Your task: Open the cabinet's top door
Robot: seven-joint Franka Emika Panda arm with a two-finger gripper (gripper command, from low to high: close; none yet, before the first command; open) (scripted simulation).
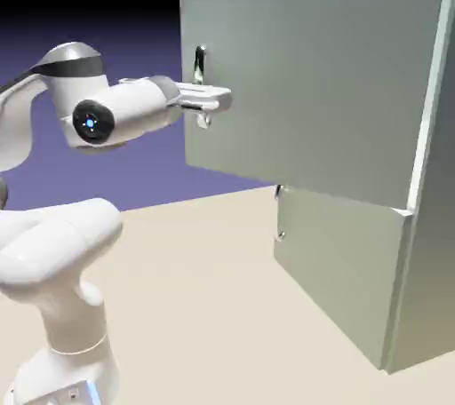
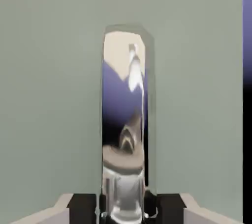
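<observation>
One hand clamped on shiny vertical handle of top door; door swung open, above shorter panel, handle near its exterior view's left edge.

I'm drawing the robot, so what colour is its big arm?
White, best in the exterior view.

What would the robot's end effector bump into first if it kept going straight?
Probably the top door's flat panel, right behind the shiny handle between its fingertips, though depth is hard to judge.
</observation>
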